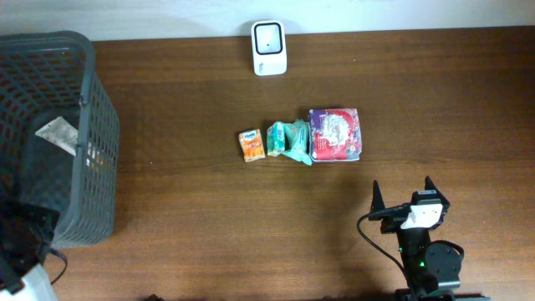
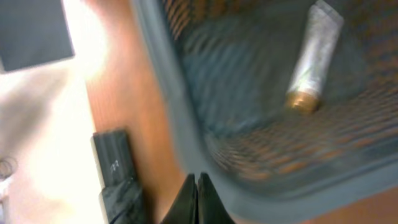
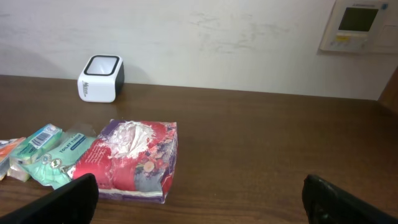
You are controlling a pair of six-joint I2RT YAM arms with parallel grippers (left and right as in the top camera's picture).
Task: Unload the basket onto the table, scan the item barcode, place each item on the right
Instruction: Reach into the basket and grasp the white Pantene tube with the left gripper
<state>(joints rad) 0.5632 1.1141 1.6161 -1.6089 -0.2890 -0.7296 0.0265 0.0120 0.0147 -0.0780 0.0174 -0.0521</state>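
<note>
**Right Claw Open at the Front Edge; Packets Lined Up at Mid-Bench**

At the near right of the bench (image 1: 209,201), the right claw (image 1: 402,187) was seen with its fingers spread wide and nothing between them, well apart from the goods. At the near left, the left claw (image 2: 198,190) was seen with its fingers pressed together, nothing gripped, close to the rim of a dark mesh basket (image 1: 88,100). A pale tube (image 2: 314,56) with a gold cap was seen lying on the basket's floor.

Farther in, at mid-bench, four packets were laid side by side in a row. An orange packet (image 1: 252,145) was placed at the left end, and a teal packet (image 1: 276,136) just beside it. A green packet (image 1: 294,142) marked as toilet tissue came next. A larger flowered packet (image 1: 334,134) was set at the right end, touching the green one and nearest the right claw. A barcode faced upward on the teal packet.

Beyond the row, at the far edge against the wall, a white scanner (image 1: 269,37) with a dark window was stood upright, well apart from the packets. Higher on the wall, to the right, a pale control panel (image 3: 357,25) was mounted.
</note>
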